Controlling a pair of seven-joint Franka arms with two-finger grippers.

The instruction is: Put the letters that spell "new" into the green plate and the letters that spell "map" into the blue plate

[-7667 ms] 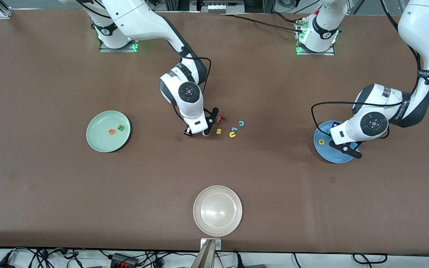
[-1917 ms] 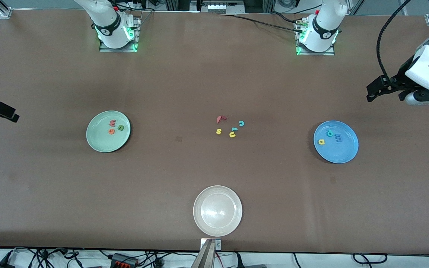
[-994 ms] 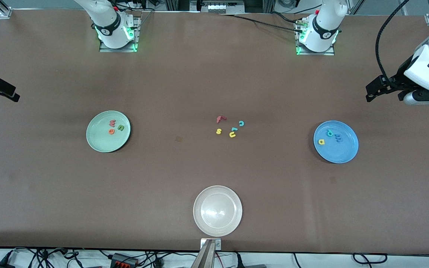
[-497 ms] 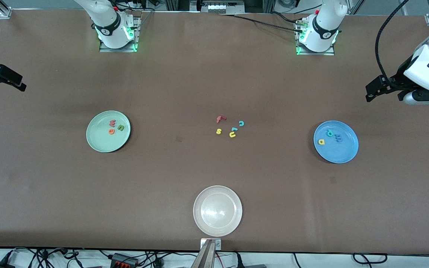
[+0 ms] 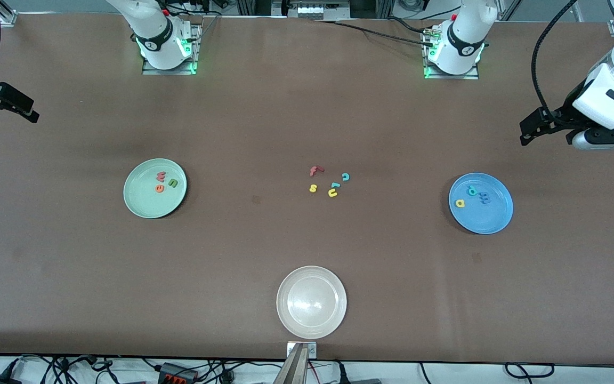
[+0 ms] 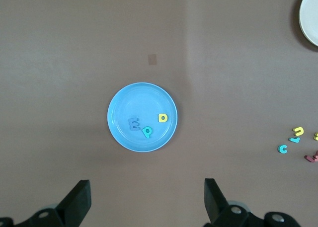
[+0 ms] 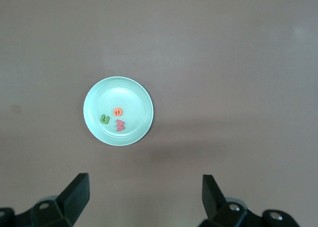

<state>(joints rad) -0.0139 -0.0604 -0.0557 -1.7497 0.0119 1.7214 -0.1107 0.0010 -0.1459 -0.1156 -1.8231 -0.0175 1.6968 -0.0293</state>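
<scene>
Nearest the front camera, a cream plate (image 5: 311, 302) sits empty at the worktop (image 5: 307, 245) edge.

Mid-worktop, the leftover letters lie in a loose cluster: red f (image 5: 315, 170), yellow s (image 5: 313, 188), yellow u (image 5: 332, 193), teal c (image 5: 345, 176) and one more small teal piece (image 5: 334, 185) touching the u. None belongs to either word.

Level with the cluster, toward the right arm's end, the green plate (image 5: 142, 205) holds the green n (image 5: 172, 183), orange e (image 5: 159, 188) and red w (image 5: 161, 176), close together around its middle. Toward the left arm's end, the blue plate (image 5: 491, 221) holds the blue m (image 5: 484, 198), yellow a (image 5: 460, 202) and teal p (image 5: 471, 189).

Farthest back, both arms are raised and wait. The left gripper (image 6: 146, 202) hangs released and empty over bare worktop at its end, just past the blue plate; the right gripper (image 7: 144, 199) hangs likewise, jaws wide, at the other end, its wrist camera looking down on the green plate.

By this layout the sort appears complete. The risks from here are:
- a further descent into the cluster, which would carry a stray letter to a plate and spoil a word;
- an arm sweeping low, which could nudge a plate or flick the light foam letters out, those nearest the rims first.
</scene>
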